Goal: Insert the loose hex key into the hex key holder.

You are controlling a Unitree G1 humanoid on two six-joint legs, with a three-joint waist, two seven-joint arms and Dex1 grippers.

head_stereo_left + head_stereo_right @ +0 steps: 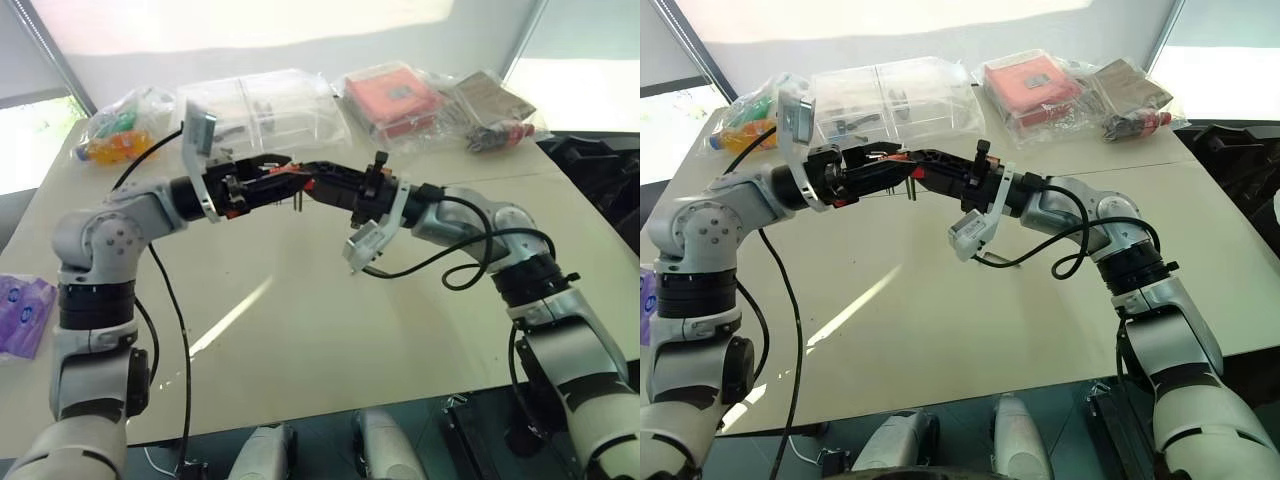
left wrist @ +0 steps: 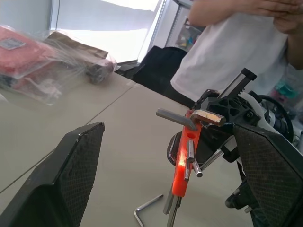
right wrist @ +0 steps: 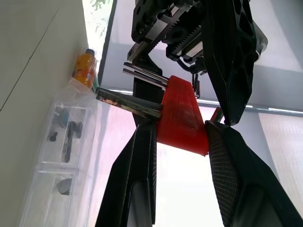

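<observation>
The red-orange hex key holder [image 3: 182, 118] is held up above the table, with my right gripper [image 3: 182, 125] shut on its block. Several metal keys stick out of the holder [image 2: 182, 161], one bent across its top. My left gripper [image 2: 168, 130] is open, one finger [image 2: 71, 175] on either side of the holder without touching it. From the head views the two grippers meet tip to tip over the table's middle, left gripper [image 1: 283, 176] and right gripper [image 1: 318, 182]. The loose hex key [image 2: 147, 208] lies flat on the table beneath them.
Along the table's far edge stand a clear plastic box [image 1: 265, 105], a flat red-orange box in clear plastic [image 1: 392, 100], a bag with an orange bottle [image 1: 120, 135] and another packet [image 1: 495, 115]. A person in a white shirt [image 2: 236, 47] stands beyond the table.
</observation>
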